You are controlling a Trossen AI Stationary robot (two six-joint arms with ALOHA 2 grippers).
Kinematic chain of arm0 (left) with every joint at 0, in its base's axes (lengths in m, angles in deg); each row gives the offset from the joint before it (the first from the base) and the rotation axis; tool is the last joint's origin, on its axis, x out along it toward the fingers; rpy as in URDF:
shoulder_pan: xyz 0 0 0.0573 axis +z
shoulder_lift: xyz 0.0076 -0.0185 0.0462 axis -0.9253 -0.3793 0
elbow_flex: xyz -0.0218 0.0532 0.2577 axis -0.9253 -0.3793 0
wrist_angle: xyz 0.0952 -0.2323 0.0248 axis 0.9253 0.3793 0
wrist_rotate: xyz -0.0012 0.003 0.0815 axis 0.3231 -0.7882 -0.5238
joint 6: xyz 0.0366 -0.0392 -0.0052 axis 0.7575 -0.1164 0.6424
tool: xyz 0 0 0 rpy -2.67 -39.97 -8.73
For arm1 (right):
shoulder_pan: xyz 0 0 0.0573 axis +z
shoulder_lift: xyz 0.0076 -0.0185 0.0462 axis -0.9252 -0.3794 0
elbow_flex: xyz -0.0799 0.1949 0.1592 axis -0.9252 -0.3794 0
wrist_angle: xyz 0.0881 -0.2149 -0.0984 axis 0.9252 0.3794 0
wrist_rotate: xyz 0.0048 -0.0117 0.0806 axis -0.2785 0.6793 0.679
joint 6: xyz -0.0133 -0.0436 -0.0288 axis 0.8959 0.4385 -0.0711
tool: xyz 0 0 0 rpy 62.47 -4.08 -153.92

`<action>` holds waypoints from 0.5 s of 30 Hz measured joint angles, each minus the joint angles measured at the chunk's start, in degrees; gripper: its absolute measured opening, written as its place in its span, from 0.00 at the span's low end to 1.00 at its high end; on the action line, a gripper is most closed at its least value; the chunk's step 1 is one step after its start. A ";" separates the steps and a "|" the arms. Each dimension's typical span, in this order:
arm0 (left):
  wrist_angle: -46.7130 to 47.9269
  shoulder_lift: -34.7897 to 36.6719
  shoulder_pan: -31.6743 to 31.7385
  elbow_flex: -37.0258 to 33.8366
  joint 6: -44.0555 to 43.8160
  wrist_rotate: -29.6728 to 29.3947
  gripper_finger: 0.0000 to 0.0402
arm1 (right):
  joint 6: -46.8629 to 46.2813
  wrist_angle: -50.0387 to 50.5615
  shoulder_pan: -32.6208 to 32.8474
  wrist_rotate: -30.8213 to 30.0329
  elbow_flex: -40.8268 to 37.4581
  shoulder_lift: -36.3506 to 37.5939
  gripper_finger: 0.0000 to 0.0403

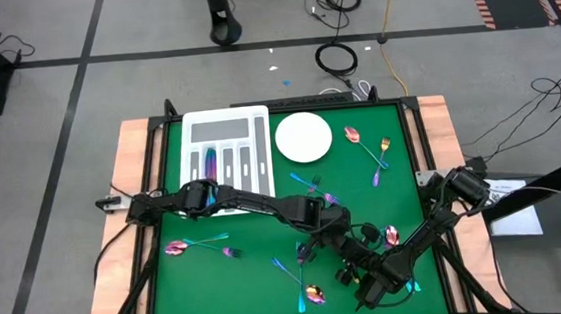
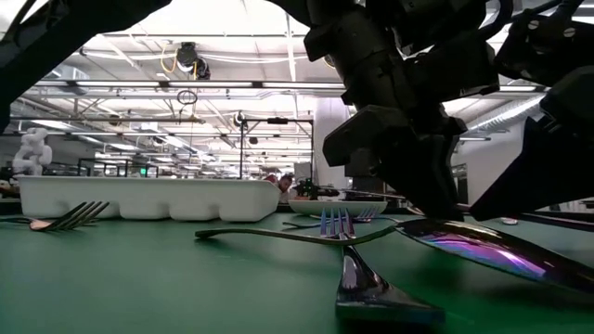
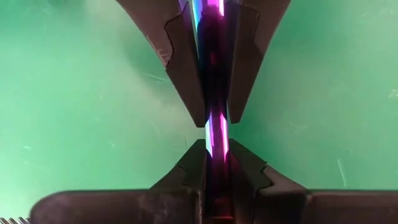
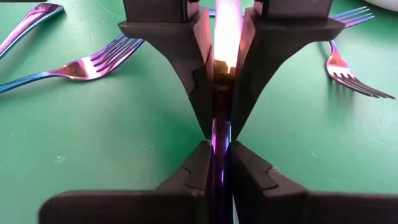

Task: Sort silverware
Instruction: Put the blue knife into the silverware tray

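Observation:
Both grippers meet over the near middle of the green mat, each shut on the same thin iridescent piece of silverware (image 3: pixel 214 134); whether it is a fork, knife or spoon I cannot tell. My left gripper (image 3: pixel 214 152) reaches in from the table's left (image 1: pixel 342 242). My right gripper (image 4: pixel 219 152) comes from the near right (image 1: pixel 368 273). They face each other tip to tip. Loose forks (image 4: pixel 93 62) and spoons (image 1: pixel 314 295) lie flat on the mat around them. In the low view, a shiny strip (image 2: pixel 483 249) slants low beneath the grippers. My left gripper pinches the iridescent piece (image 3: pixel 216 163) between its two fingers, which lie along its length. The fingers cover the held part. My right gripper's fingertips (image 3: pixel 186 93) stand just beyond. Green mat shows behind the piece; I cannot tell whether it touches the mat. My right gripper pinches the same piece (image 4: pixel 219 163) between its two fingers, from the opposite end, along its length. My left gripper's fingers (image 4: pixel 186 68) close on it just ahead. A short bare stretch (image 4: pixel 221 134) shows between the two pairs of fingertips.
The white divided tray (image 1: pixel 223 121) sits at the far left of the mat with several pieces in its slots. The round white plate (image 1: pixel 304 137) is beside it. More silverware lies far right (image 1: pixel 375 150), near left (image 1: pixel 192 246) and close by (image 1: pixel 391 235).

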 joint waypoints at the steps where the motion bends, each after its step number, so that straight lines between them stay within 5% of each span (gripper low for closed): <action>1: -0.03 0.00 -0.01 0.00 0.04 0.00 0.10 | 0.06 0.09 0.00 -0.02 0.00 0.00 0.09; 15: 1.44 0.15 -0.14 0.52 0.13 -3.71 0.11 | -2.45 12.79 3.84 1.34 0.11 11.11 0.36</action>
